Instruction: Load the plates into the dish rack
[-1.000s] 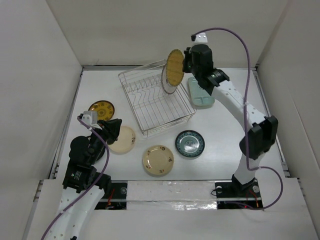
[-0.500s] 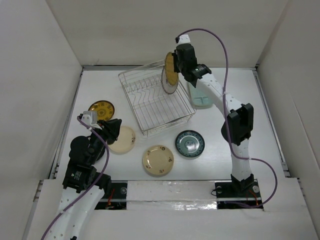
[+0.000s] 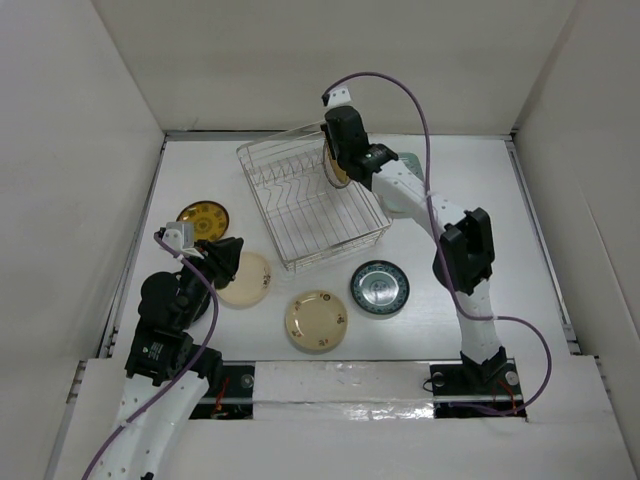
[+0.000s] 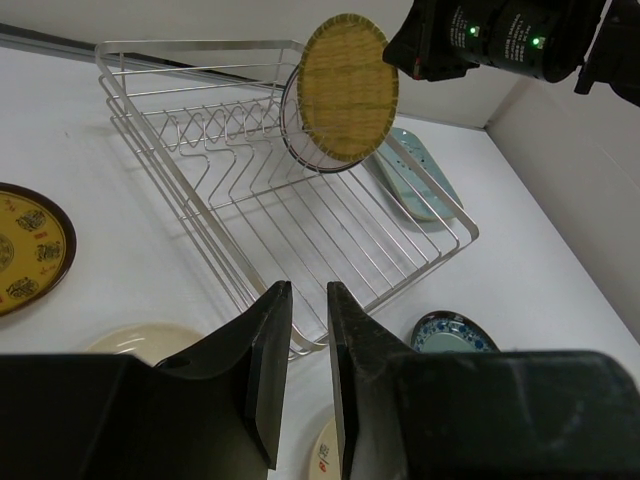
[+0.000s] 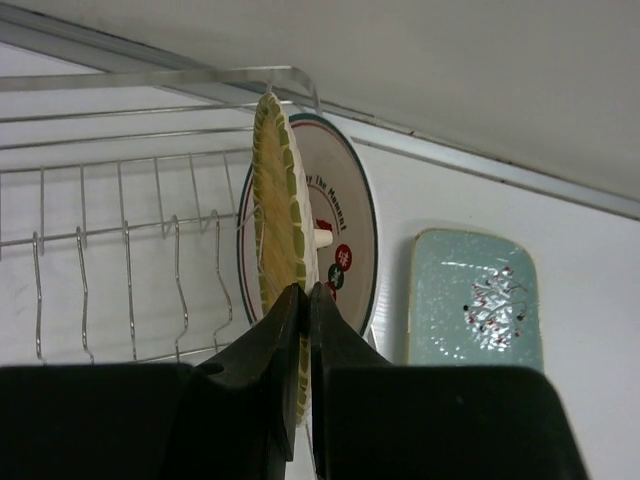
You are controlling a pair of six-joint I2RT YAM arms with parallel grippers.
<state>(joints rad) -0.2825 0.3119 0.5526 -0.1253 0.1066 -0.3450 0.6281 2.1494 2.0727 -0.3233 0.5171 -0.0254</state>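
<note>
Fingers of the right arm (image 5: 304,298) pinch the rim of a round woven yellow-green plate (image 4: 348,92), pressed tight on either face; the plate stands upright on edge over the far right corner of the dish rack (image 3: 300,210), above the wire floor; whether its lower edge reaches the tines cannot be told. Just behind it a white plate with red print (image 5: 345,240) stands on edge in the rack, leaning near the far rim; the two sit face to face and very close, though contact between them is not clear. Beside the rack on its right, a pale green rectangular plate (image 5: 475,300) lies flat on the worktop (image 3: 200,170), apart from the wire.

The rack sits skewed on the worktop, its rows of tines otherwise unfilled; left of it lies a brown-and-yellow patterned plate (image 3: 204,215); nearer the arm bases lie a cream plate (image 3: 250,282), a tan plate (image 3: 317,320) and a dark teal plate (image 3: 379,288), all flat and apart from each other. The fingers of the left arm (image 3: 226,254) hover over the cream plate's left edge, drawn close with a narrow gap between them and nothing held, pointing toward the rack.
</note>
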